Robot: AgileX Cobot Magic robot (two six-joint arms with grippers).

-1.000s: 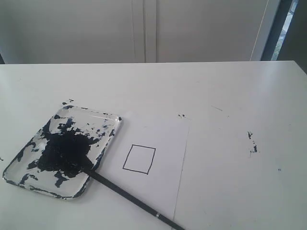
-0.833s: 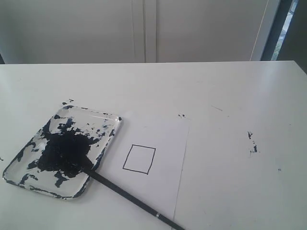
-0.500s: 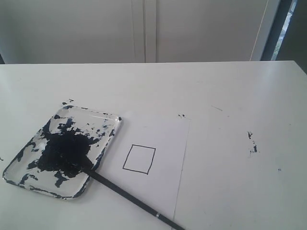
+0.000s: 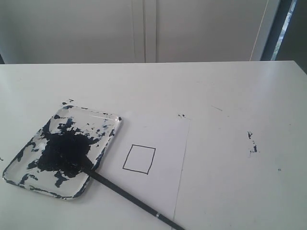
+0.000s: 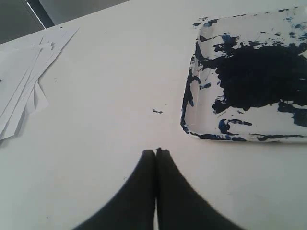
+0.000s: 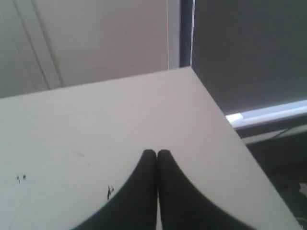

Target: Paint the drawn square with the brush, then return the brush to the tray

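My left end effector [image 5: 156,153] is pinched closed, empty, over the surface [image 5: 105,72] near the tray [image 5: 188,120] corner. My right end effector [image 6: 157,154] is closed and empty too, by a surface corner. From outside, the brush [image 4: 124,194] rests tip in the tray, handle crossing the paper [image 4: 165,134] corner toward the surface's front edge.

White table [image 4: 216,86], stacked papers [image 5: 19,81], paint specks [image 4: 250,135]

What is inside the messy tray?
Inside the tray, a big dark paint blot and the brush tip. The handle sticks out over the rim. The blot hides the bristles.
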